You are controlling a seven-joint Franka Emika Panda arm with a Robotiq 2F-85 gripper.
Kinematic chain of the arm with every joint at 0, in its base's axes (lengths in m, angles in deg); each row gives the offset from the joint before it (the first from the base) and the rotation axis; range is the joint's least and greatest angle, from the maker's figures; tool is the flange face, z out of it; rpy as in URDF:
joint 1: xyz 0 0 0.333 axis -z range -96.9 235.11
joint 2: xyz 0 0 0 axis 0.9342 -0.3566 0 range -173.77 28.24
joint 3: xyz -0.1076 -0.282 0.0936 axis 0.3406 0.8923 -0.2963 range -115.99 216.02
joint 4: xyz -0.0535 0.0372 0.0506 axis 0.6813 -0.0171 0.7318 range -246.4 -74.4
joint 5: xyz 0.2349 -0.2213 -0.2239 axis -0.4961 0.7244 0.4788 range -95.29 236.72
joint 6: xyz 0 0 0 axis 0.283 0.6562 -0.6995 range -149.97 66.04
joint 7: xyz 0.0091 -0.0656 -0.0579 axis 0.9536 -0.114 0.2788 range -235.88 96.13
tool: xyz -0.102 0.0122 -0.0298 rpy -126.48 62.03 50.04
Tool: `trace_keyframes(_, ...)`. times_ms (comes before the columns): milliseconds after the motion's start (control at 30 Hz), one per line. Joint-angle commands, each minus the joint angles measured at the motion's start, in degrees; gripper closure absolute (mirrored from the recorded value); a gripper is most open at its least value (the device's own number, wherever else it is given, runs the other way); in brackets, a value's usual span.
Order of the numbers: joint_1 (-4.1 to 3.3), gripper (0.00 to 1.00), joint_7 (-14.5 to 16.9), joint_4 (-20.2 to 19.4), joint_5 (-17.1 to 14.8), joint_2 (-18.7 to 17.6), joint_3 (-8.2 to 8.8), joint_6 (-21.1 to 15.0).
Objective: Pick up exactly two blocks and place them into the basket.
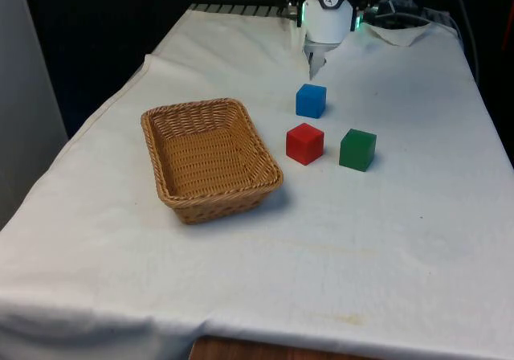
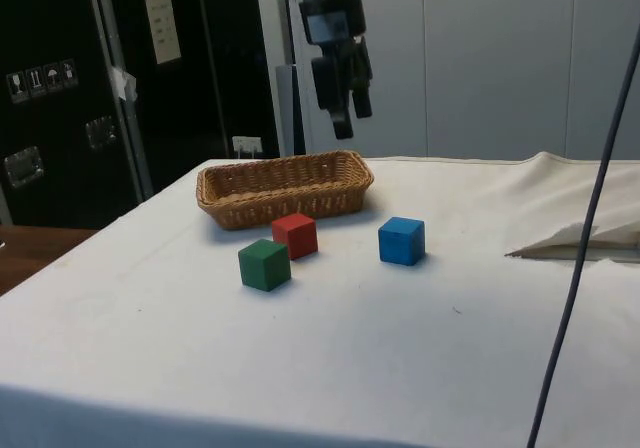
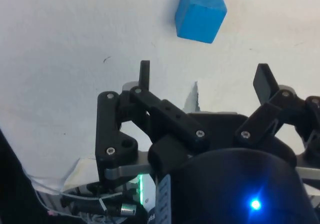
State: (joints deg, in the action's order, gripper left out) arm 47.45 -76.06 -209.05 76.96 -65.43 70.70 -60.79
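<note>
Gripper (image 3: 205, 79) hangs above the cloth, fingers spread wide apart, nothing between them. In the side view the gripper (image 2: 350, 118) sits well above table level, over the basket's far end.

Blue block (image 3: 200, 13) lies ahead of the fingertips, well apart from them, resting flat with one flat side turned toward the fingers. In the front view the blue block (image 1: 311, 100) sits nearest the gripper (image 1: 315, 69); the red block (image 1: 304, 143) and green block (image 1: 357, 149) lie farther from it, side by side, near each other but not touching.

Basket (image 1: 165, 190) is empty, oblong, long axis running roughly along the table's length, open side up. It stands beside the red block with a clear gap.

Bare white cloth (image 1: 385, 239) surrounds all three blocks; each has open room on every side. Table edges are well apart from the blocks.
</note>
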Motion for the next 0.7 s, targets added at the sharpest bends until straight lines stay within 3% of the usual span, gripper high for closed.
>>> trace_keyframes(0,0.23,0.00,-0.7,-1.8,1.0,0.8,-0.11,-2.0)
trace_keyframes(133,0.46,0.00,-0.6,-4.7,0.8,0.9,-0.06,-5.6)
trace_keyframes(333,0.29,0.00,0.0,-6.0,-0.4,0.5,0.00,-8.3)
trace_keyframes(667,1.03,0.00,2.0,-12.6,-0.6,1.4,1.55,-15.2)
